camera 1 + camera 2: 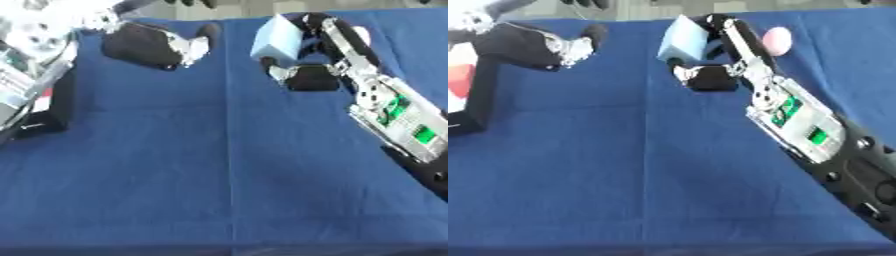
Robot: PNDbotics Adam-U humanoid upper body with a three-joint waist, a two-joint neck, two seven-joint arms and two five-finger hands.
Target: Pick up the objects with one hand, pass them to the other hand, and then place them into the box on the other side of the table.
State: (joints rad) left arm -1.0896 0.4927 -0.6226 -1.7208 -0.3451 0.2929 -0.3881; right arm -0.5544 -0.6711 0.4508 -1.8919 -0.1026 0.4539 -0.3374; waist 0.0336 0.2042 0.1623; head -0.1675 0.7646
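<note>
Black box (48,107) at far left, beyond left hand; no writing readable. Left hand (162,45) fingers relaxed, holding nothing. Pale blue block (278,37), plain faces, no label, gripped in right hand (311,60), fingers curled round it. Pink ball (777,40) just right of right hand.

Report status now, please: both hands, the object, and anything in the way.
Right hand shut on pale blue square block, lifted over blue cloth table. Left hand open, empty, near it. Pink round object behind right arm. Path between hands clear.
</note>
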